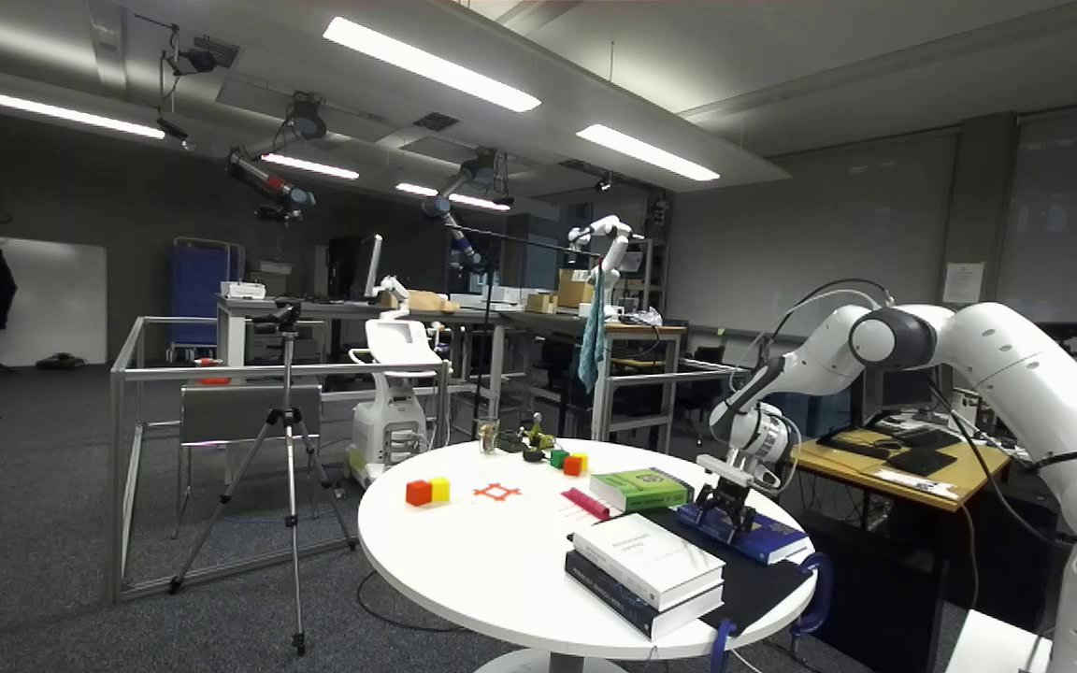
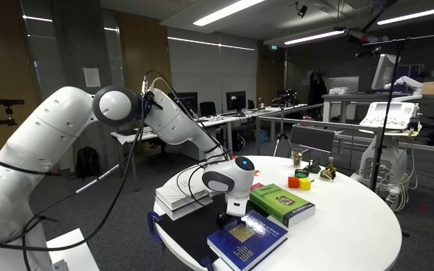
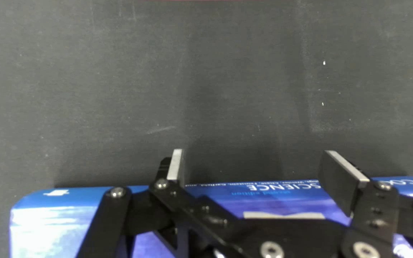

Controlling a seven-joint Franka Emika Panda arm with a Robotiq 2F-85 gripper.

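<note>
My gripper (image 3: 260,166) is open, with nothing between its two fingers. It points down at the edge of a blue book (image 3: 278,197) that lies flat. The fingertips reach past the book's edge over a black mat (image 3: 228,89); I cannot tell whether they touch either. In both exterior views the gripper (image 1: 725,519) (image 2: 222,220) is low over the mat side of the blue book (image 1: 772,540) (image 2: 254,241). A thick green book (image 1: 641,488) (image 2: 283,203) lies close beside it. A white book (image 1: 651,556) rests on a dark-covered book (image 1: 613,591) across the mat.
A round white table (image 1: 464,561) carries everything. Blue clamps (image 1: 816,591) (image 2: 153,226) grip its edge. Red (image 1: 418,493) and yellow (image 1: 440,489) blocks, a second block group (image 2: 299,183), a pink roll (image 1: 587,503), a red marking (image 1: 497,492) and a glass (image 2: 297,158) stand farther off.
</note>
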